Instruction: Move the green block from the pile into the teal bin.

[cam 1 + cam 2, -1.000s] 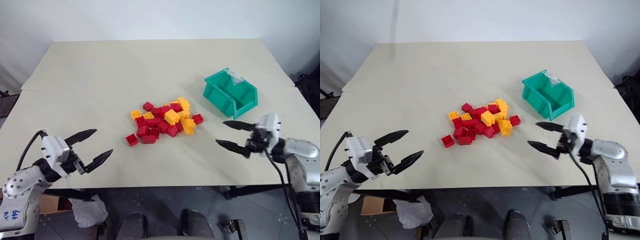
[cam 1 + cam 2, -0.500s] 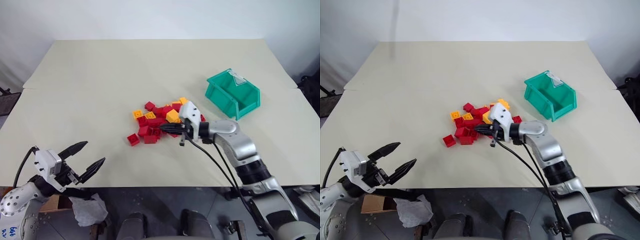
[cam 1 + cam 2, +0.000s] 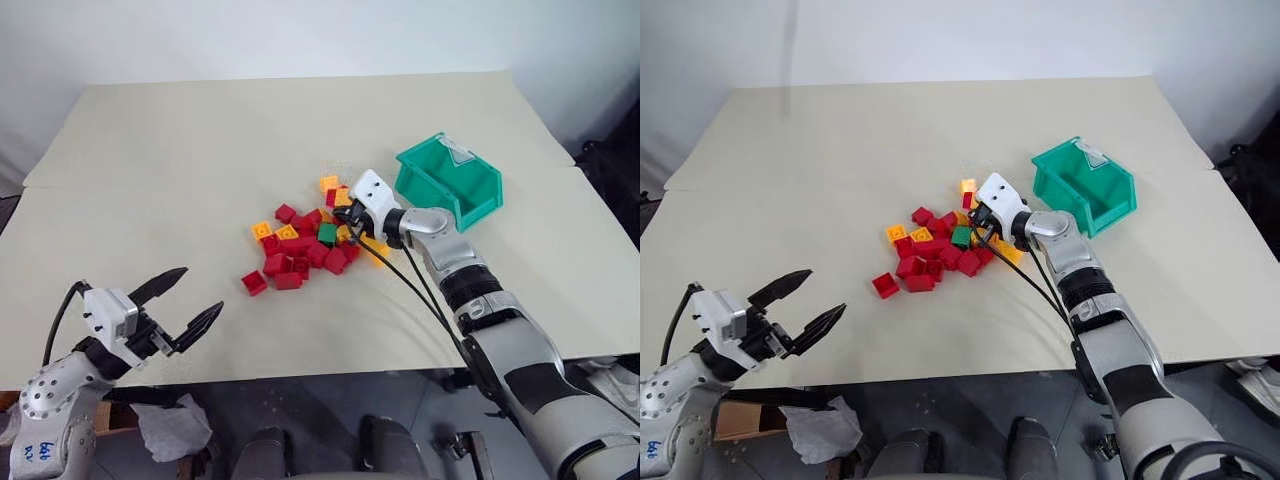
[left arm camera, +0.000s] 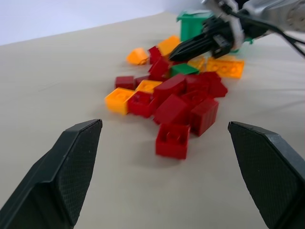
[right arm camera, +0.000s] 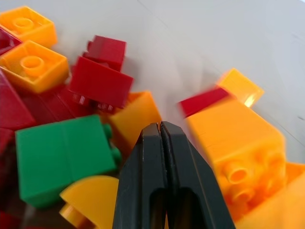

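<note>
Centrally in the left eye view, the green block (image 3: pixel 327 234) lies in the pile (image 3: pixel 305 243) on the worktop (image 3: pixel 180 160), the teal bin (image 3: pixel 448 180) to its upper right. Right gripper (image 3: pixel 342 214) sits beside the block, fingers pressed shut, empty. Left wrist view: left gripper (image 4: pixel 174 188), fingers spread wide, empty.

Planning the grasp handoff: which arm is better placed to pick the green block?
Right. The right gripper, fingers shut, is already in the pile beside the green block, with the teal bin close by. The left gripper hangs open at the table's near edge.
</note>
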Controlling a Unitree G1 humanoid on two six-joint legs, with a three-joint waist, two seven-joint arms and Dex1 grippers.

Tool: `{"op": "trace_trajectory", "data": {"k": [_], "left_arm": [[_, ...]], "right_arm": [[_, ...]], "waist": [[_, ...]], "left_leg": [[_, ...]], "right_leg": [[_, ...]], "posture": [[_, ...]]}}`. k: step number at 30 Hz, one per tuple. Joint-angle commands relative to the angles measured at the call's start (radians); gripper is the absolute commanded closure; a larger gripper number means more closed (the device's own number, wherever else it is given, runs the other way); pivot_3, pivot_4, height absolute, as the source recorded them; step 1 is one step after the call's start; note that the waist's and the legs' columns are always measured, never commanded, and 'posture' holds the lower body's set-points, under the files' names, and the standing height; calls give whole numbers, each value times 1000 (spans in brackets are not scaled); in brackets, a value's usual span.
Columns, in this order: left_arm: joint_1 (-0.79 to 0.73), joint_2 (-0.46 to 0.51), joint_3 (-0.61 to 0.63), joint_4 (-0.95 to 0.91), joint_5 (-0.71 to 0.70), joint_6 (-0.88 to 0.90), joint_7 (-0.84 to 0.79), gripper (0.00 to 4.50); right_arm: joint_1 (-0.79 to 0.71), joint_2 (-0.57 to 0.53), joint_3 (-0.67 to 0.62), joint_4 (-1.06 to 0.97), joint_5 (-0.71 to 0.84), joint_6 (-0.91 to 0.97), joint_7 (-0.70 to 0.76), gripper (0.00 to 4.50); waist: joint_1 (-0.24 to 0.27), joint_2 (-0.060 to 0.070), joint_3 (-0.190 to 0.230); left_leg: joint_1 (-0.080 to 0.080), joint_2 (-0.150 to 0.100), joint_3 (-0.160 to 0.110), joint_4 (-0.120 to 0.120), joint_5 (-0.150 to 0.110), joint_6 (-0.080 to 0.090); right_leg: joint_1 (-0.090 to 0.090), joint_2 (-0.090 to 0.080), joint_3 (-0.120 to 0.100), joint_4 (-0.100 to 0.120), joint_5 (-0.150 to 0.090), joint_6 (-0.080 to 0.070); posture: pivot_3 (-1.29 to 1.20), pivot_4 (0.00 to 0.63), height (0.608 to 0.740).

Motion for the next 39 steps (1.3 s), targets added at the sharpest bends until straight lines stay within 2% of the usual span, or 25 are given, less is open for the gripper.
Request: {"op": "trace_trajectory", "data": {"k": [1, 8, 14, 17, 20, 23, 25, 26, 30, 32, 33, 37, 39], "left_arm": [[-7, 6, 3, -23, 1, -4, 3, 0], [-11, 7, 7, -23, -4, 4, 2, 0], [-8, 1, 2, -32, -5, 10, 8, 0], [-7, -2, -2, -37, -4, 9, 11, 0], [-11, -2, -7, -44, -8, 8, 8, 0], [-11, 1, -11, -52, -16, 11, 2, 0], [-12, 6, -13, -57, -23, 14, -9, 0], [-15, 16, -13, -51, -26, 15, -26, 0], [-14, 47, -12, -31, -38, 34, -75, 0], [-12, 59, -15, -26, -40, 36, -98, 0], [-11, 65, -18, -23, -31, 28, -110, 0], [1, 86, -13, -7, -29, 19, -160, 0], [6, 94, -9, 2, -26, 14, -176, 0]], "right_arm": [[4, 34, 5, -51, -2, -18, 62, 4426], [133, 30, 95, -299, -56, -15, 163, 4426], [214, -17, 130, -459, -71, 23, 233, 4426], [230, -48, 81, -496, -31, 15, 239, 4426], [251, -95, -31, -548, 91, 16, 283, 4426], [271, -138, -101, -585, 162, 86, 299, 4426], [291, -186, -154, -610, 215, 133, 326, 4049], [321, -246, -198, -619, 253, 124, 384, 3828], [423, -449, -307, -564, 310, 109, 519, 2498], [457, -506, -341, -507, 322, 72, 560, 1733], [474, -529, -347, -482, 316, 40, 583, 1537], [503, -557, -369, -444, 317, -5, 609, 147], [503, -555, -363, -451, 314, -11, 615, 28]], "waist": [[-6, 0, 0], [-8, 0, 0], [-6, 0, 0], [1, 0, 0], [16, 0, 0], [16, 0, 0], [16, 0, 0], [18, 0, 0], [42, 0, 0], [42, 0, 0], [41, 0, 0], [22, 0, 0], [14, 0, 0]], "left_leg": [[0, 0, 0, 0, 0, 0], [0, 0, -1, 0, 0, 0], [0, 0, 0, 0, 0, 0], [0, 0, 0, 1, 0, 0], [0, 0, 0, 1, 0, 0], [0, 0, 0, 1, 0, 0], [0, 0, 0, 1, 0, 0], [0, 0, 0, 1, 0, 0], [-1, -1, 0, 1, -1, 1], [-1, -1, 1, 1, -1, 1], [0, -1, 2, 1, -1, 1], [2, 1, 5, 1, -1, 1], [2, 1, 6, 1, -1, 1]], "right_leg": [[0, 0, 0, 0, 0, 0], [0, 0, 0, 0, 0, 0], [0, 0, 0, 0, 0, 0], [0, 0, 0, 0, 0, 0], [0, 0, 0, 0, 0, 0], [1, 0, 0, -1, 0, 0], [1, 0, 0, 0, 0, 0], [1, 0, 0, 0, 0, 0], [1, 0, 0, -3, 0, 0], [1, -1, 0, -4, 0, 0], [1, -1, 0, -4, 0, 0], [1, 0, 0, -4, 0, 0], [1, 0, 0, -3, 0, 0]], "posture": [[0, 150, 740], [0, 150, 740], [0, 150, 740], [0, 150, 740], [0, 150, 740], [0, 150, 740], [0, 150, 740], [0, 150, 740], [0, 150, 740], [0, 150, 740], [0, 150, 740], [0, 150, 740], [0, 150, 740]]}}
